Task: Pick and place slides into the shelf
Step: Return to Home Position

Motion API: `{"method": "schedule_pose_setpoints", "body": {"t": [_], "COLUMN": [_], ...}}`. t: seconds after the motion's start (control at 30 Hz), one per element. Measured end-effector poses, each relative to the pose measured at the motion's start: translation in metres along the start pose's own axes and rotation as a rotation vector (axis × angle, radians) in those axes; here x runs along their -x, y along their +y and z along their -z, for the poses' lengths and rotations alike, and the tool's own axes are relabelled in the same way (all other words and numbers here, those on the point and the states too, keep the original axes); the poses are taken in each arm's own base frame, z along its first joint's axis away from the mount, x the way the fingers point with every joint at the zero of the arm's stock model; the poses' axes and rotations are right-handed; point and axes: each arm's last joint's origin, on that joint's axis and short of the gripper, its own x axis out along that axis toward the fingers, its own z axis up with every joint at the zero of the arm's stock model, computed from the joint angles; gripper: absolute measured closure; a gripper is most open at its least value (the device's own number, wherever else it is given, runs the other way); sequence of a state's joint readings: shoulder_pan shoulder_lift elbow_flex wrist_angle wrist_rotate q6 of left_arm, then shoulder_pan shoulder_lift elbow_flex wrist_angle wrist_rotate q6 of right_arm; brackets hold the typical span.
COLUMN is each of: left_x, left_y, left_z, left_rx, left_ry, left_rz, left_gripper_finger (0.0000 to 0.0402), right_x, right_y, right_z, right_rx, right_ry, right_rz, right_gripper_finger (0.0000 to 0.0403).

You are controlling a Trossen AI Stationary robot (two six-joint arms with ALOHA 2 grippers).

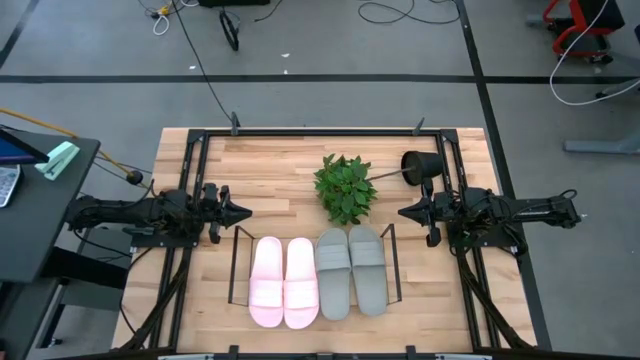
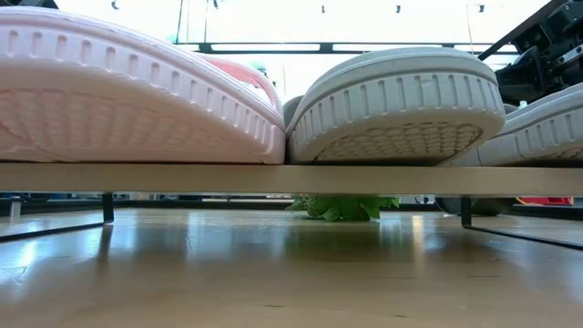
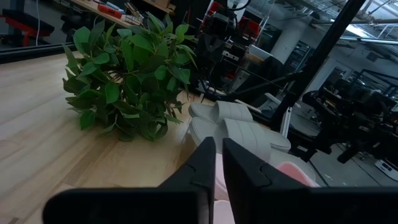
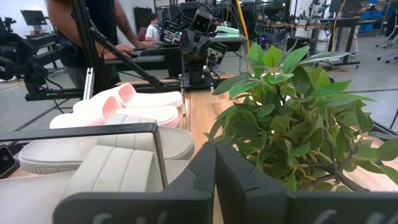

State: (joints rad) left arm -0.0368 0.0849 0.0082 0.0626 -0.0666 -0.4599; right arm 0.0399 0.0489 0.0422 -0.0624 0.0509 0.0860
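The task is judged complete as far as placing goes: all four slides [image 1: 301,283] are seen lying side by side on the shelf [image 2: 291,179], which stands near the front edge of the counter [image 1: 270,160]. The pink pair [image 1: 268,283] is set on the shelf's left half and the grey pair [image 1: 350,272] on its right half, with the inner pink and inner grey slides touching or very nearly so. In the low view the soles are seen resting on the shelf's front bar, raised clear of the counter. No slide is found loose on the counter and nothing is held by either arm, so nothing is left to be picked. Only the parking of the arms is judged to remain, and that looks largely met. The left arm is folded low at the counter's left side, with the left gripper [image 1: 243,212] pointed inward, behind the shelf's left end and apart from it. The right arm is posed as a mirror of it, with the right gripper [image 1: 404,212] behind the shelf's right end. Each gripper's fingers [image 3: 202,165] [image 4: 204,168] are pressed together, with only a thin slit between them and nothing pinched. The plant [image 1: 345,187] lies on its side between the two grippers, behind the shelf, untouched.
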Motion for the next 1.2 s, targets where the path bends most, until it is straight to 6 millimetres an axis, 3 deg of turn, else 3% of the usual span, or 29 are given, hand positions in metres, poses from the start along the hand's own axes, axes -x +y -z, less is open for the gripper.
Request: {"method": "schedule_pose_setpoints", "body": {"t": [0.33,0.83,1.2], "left_x": [0.0,0.0,0.0], "left_y": [0.0,0.0001,0.0001], "left_z": [0.0001,0.0001,0.0001], "left_rx": [0.0,-0.001,0.0], "left_ry": [0.0,0.0,0.001], "left_rz": [0.0,-0.001,0.0], "left_gripper_finger": [0.0379,0.0361,0.0375], "right_x": [0.0,0.0,0.0], "right_y": [0.0,0.0,0.0], "right_z": [0.0,0.0,0.0], "right_rx": [0.0,0.0,0.0], "right_ry": [0.0,0.0,0.0], "right_rz": [0.0,0.0,0.001], "right_gripper_finger": [0.0388,0.0388,0.0388]}}
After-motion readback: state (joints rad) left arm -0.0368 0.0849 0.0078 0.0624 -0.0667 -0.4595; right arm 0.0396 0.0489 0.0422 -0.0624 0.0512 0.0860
